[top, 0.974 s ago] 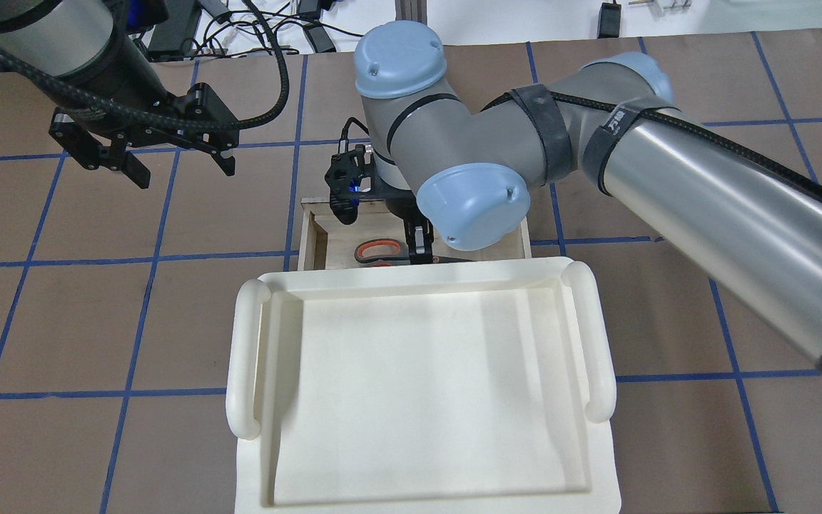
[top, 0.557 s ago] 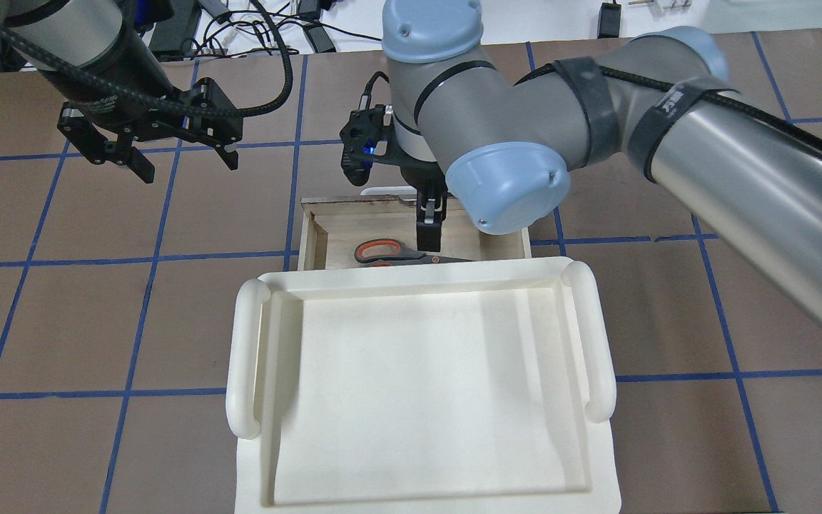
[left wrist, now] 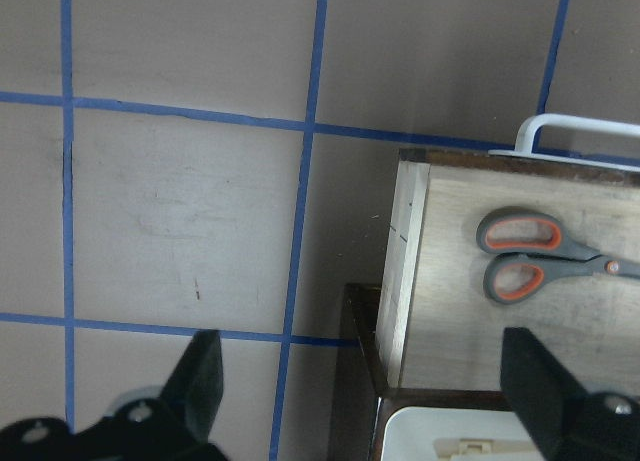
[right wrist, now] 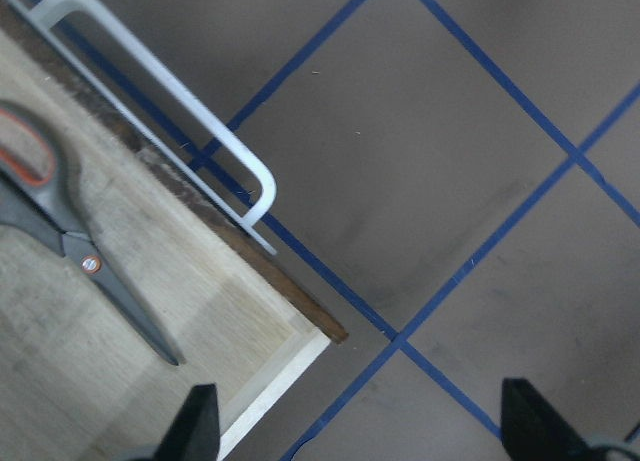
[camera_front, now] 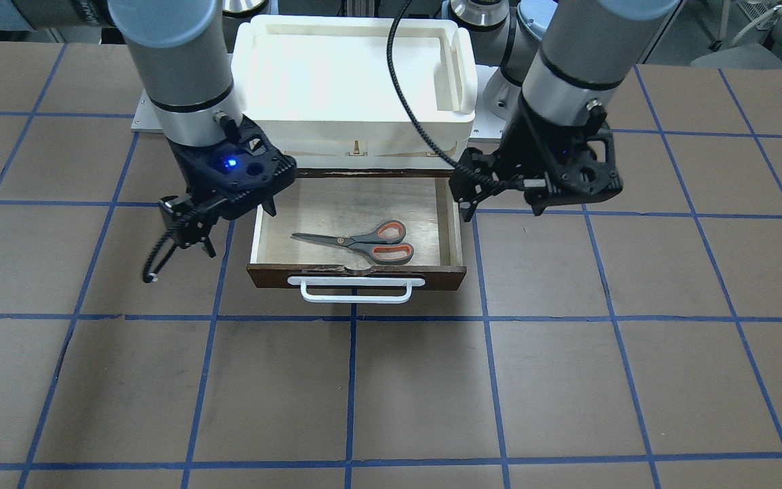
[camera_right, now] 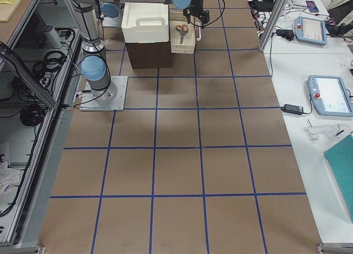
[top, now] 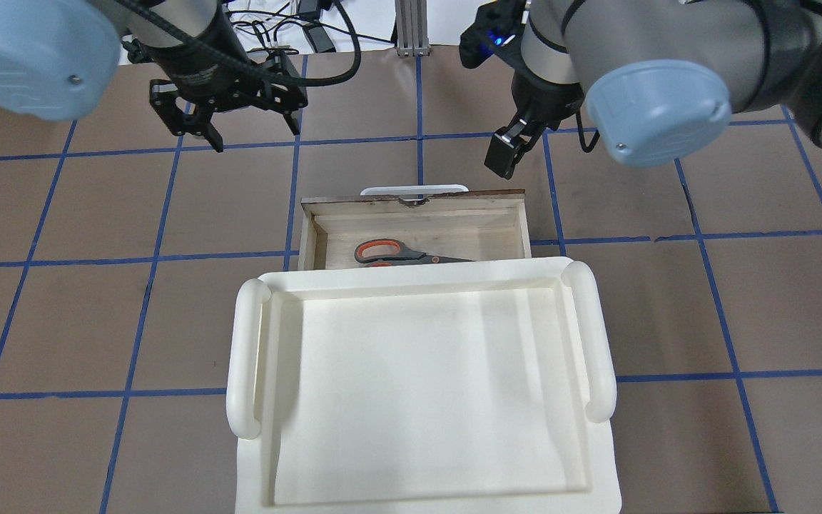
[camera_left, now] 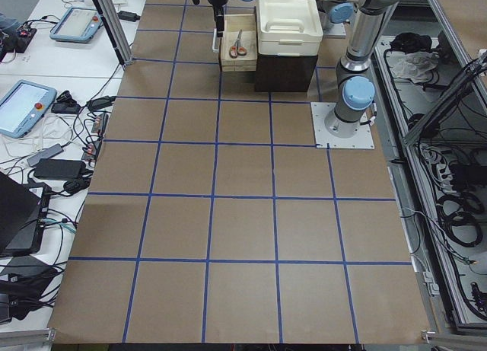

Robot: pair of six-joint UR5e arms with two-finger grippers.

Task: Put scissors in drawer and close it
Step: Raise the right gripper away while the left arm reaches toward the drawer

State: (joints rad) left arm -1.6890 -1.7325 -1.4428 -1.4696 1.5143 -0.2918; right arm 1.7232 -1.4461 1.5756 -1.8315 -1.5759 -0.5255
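Scissors [camera_front: 357,241] lie flat in the open drawer [camera_front: 455,224], handle loops to the left, blades pointing right. Left gripper [top: 256,139] hangs over the tabletop [top: 97,321] off the drawer's far-left corner, fingers spread wide. Right gripper [right wrist: 365,426] hangs off the far-right corner, fingers likewise apart.

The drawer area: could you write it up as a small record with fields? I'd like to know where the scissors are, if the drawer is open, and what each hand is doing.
scissors: lying flat on the drawer floor, blades shut, handle loops toward the robot's left
drawer: pulled open, not yet closed
handle: white bar on the drawer front, untouched
left hand: open, empty, off to the drawer's left side
right hand: open, empty, past the drawer's front right corner
white tray: sits above the drawer, nothing in it
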